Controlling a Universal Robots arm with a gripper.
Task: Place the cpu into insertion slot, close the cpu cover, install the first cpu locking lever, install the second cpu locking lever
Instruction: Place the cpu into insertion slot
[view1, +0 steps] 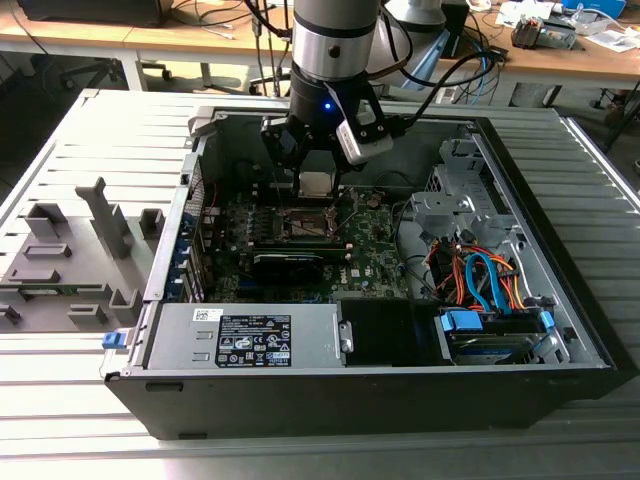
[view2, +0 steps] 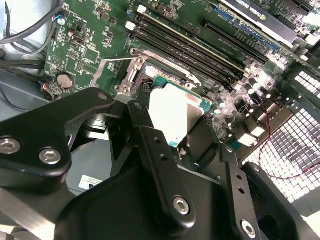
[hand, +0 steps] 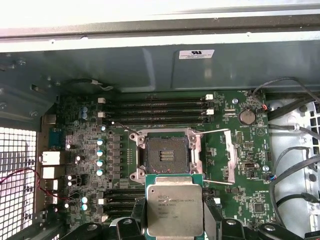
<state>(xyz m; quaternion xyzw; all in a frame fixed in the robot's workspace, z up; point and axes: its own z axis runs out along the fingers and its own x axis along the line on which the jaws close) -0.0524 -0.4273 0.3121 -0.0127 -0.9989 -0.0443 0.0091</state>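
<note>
Claw (view1: 316, 190) and arm (view1: 335, 40) hang over an open computer case (view1: 560, 300) that lies on the ribbed metal bench (view1: 110, 130) in the exterior view. The claw is clenched on the cpu (view1: 316, 182), which it holds flat, silver face up, in the air just above the green circuit board (view1: 375, 250). The insertion slot (view1: 300, 222) lies bare below it, a little nearer the camera. A grey fixture (view1: 70, 260) sits on the bench at the exterior view's left, right beside the case.

In the second wrist view, two black fingers (view2: 155, 145) grip the cpu (view2: 175, 112) by opposite edges, so the claw (view2: 182, 137) is grasping it. The chip is over one side of the insertion slot (view2: 165, 79), not seated. Long black memory slots (view2: 185, 47) run beside the socket, and a coin cell (view2: 64, 80) sits on the board farther off.

In the first wrist view, the cpu (hand: 175, 210) is level in the claw (hand: 175, 225), with a dark finger (hand: 212, 220) at each side. The insertion slot (hand: 167, 154) is empty, its dark centre uncovered, just beyond the chip's far edge. The cpu cover (hand: 231, 155) is swung open, beside the socket on the side toward the coin cell (hand: 246, 117). Memory slots (hand: 155, 107) lie on the socket's far side.
</note>
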